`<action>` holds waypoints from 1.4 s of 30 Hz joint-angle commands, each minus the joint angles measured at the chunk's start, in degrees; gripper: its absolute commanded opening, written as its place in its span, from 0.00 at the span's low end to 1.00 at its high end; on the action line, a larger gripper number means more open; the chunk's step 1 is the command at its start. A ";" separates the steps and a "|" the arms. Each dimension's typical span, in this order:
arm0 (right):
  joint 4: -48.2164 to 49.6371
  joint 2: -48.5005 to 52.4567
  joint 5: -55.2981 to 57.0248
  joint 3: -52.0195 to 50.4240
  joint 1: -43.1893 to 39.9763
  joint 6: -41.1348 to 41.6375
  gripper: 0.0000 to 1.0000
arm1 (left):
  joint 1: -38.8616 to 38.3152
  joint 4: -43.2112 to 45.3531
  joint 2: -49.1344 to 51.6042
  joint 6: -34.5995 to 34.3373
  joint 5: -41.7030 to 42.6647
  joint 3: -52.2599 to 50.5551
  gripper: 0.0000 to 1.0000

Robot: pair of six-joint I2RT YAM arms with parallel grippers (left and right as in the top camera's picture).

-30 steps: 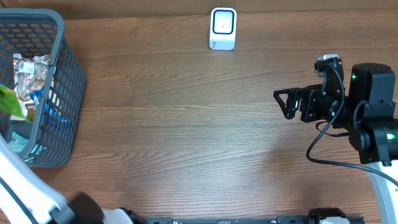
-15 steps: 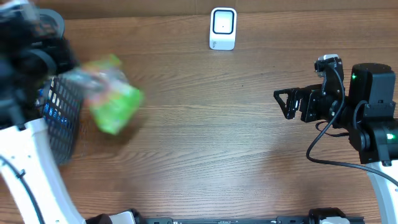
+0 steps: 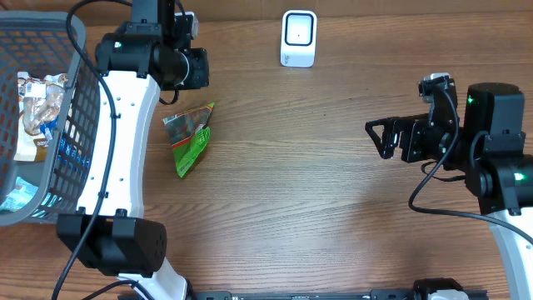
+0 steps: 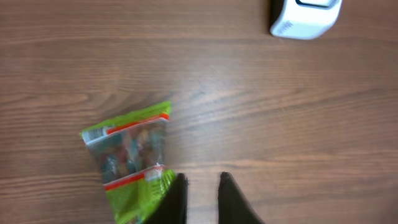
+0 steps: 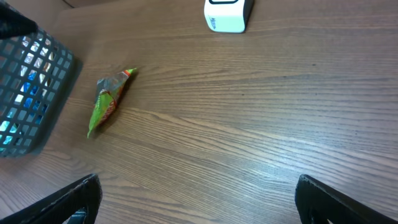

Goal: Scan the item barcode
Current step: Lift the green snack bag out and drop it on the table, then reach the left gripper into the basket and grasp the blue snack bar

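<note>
Overhead showed the green snack packet point(image 3: 190, 137) flat on the worktop, well to the left of the white scanner point(image 3: 298, 37) and a little nearer the robot, touching nothing else. It lay tilted, with its clear window and red stripes facing up. No barcode could be made out on it.

The left arm point(image 3: 125, 133) reached up that side, its wrist left of the scanner and just beyond the packet. Left wrist camera: the left jaws stood narrow, only a slim gap between the 2 dark fingers point(image 4: 231, 196), nothing in them, and the packet just beside their tips.

Farther left of the scanner sat the grey mesh basket point(image 3: 87, 108) with more wrapped goods inside.

Over on the right of the scanner, well apart from it, the right jaws hung spread wide and empty above bare wood. Right wrist camera caught packet and scanner both far ahead of them.
</note>
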 commanded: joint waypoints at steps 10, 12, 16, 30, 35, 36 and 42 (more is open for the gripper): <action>0.04 3.45 -1.20 1.90 0.37 0.24 0.99 | 20.52 -7.10 -4.44 -4.26 -4.22 20.96 0.80; 0.07 3.61 -1.20 1.90 0.37 0.24 0.99 | 25.83 -7.87 -4.42 -5.77 -4.96 21.03 0.81; 0.09 3.61 -1.18 1.90 0.37 0.24 0.99 | 35.60 -10.03 -2.99 -6.88 -5.31 20.13 0.81; 0.09 3.61 -1.20 1.90 0.37 0.28 0.99 | 45.18 -12.50 14.93 -6.38 -5.22 17.99 0.78; 0.07 3.61 -1.20 1.90 0.37 0.70 0.99 | 45.18 -14.60 22.53 -6.40 -5.25 17.99 0.79; 0.11 3.61 -1.18 1.90 0.37 0.68 0.99 | 45.18 -14.69 24.06 -6.40 -5.25 17.99 0.79; 0.13 3.61 -1.18 1.90 0.37 0.68 0.99 | 45.07 -14.19 31.28 -6.38 -5.09 17.99 0.75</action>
